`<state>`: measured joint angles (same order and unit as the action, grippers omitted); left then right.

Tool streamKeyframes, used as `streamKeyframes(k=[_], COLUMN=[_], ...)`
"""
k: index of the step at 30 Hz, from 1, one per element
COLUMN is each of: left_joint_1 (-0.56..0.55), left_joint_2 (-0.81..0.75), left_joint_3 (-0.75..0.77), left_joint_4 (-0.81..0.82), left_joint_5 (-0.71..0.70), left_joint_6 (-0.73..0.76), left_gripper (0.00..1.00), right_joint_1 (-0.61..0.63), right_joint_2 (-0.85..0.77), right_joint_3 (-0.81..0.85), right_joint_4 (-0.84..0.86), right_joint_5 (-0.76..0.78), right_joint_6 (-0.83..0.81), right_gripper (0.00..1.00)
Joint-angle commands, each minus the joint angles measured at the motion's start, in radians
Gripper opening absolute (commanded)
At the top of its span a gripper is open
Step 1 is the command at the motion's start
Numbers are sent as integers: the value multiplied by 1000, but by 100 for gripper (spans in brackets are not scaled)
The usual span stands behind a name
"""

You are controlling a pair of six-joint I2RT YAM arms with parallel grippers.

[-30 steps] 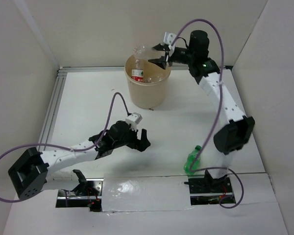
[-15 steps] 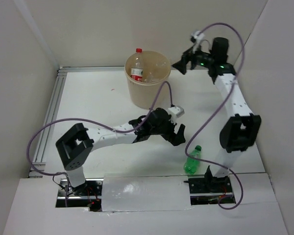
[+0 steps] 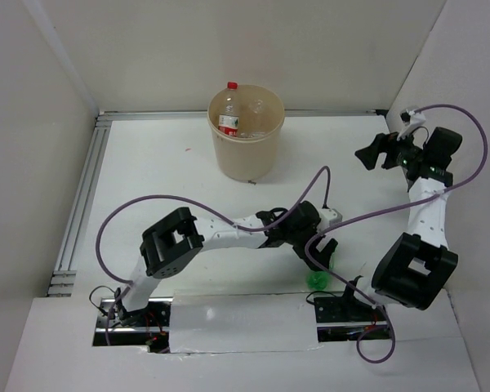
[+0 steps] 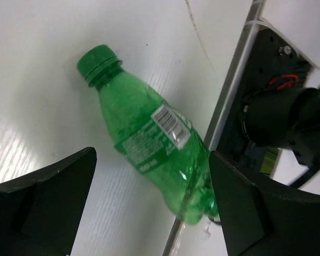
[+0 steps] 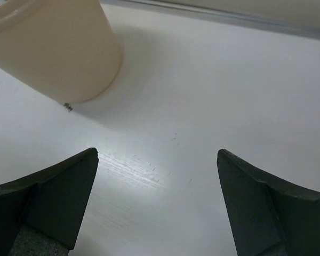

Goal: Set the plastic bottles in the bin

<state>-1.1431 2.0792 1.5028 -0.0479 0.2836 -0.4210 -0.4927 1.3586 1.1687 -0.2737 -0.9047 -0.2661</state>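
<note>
The beige bin (image 3: pixel 247 149) stands at the back middle with several clear bottles (image 3: pixel 230 110) inside, one red cap sticking above the rim. Its wall shows in the right wrist view (image 5: pixel 58 48). A green bottle (image 4: pixel 152 136) lies on its side near the right arm's base; only a bit of it shows in the top view (image 3: pixel 318 278). My left gripper (image 3: pixel 325 249) is open, its fingers (image 4: pixel 48 197) on either side of the green bottle, not closed on it. My right gripper (image 3: pixel 374 152) is open and empty, held high at the right, apart from the bin.
White walls enclose the table on three sides. A metal rail (image 3: pixel 80 204) runs along the left edge. The right arm's base mount (image 4: pixel 277 117) lies right beside the green bottle. Purple cables loop over both arms.
My left arm has swung right across the table and its open gripper now straddles the green bottle. My right arm has released a clear bottle into the bin and drawn back to the right.
</note>
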Motion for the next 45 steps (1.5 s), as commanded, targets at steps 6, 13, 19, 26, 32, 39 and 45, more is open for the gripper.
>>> streamKeyframes(k=[6, 13, 19, 26, 32, 39, 45], left_joint_1=[-72, -47, 103, 298, 422, 528, 571], left_joint_2=[137, 84, -125, -277, -288, -209, -102], left_joint_3=[120, 37, -62, 78, 258, 301, 413], left_joint_4=[-145, -170, -148, -96, -5, 88, 65], left_joint_5=[-110, -243, -346, -357, -265, -441, -495], left_joint_6=[14, -10, -4, 94, 52, -25, -16], left_gripper=[99, 53, 8, 5, 5, 13, 76], right_joint_1=[-30, -40, -61, -72, -72, -72, -63], right_joint_2=[-56, -36, -27, -27, -36, -65, -75], right_joint_3=[-78, -121, -109, -70, -96, -145, -165], right_joint_4=[-27, -38, -189, -410, -510, -519, -519], right_joint_5=[-72, -115, -290, -408, -389, -369, -258], right_joint_6=[1, -9, -172, -433, -562, -591, -628], right_gripper=[99, 95, 40, 22, 22, 41, 89])
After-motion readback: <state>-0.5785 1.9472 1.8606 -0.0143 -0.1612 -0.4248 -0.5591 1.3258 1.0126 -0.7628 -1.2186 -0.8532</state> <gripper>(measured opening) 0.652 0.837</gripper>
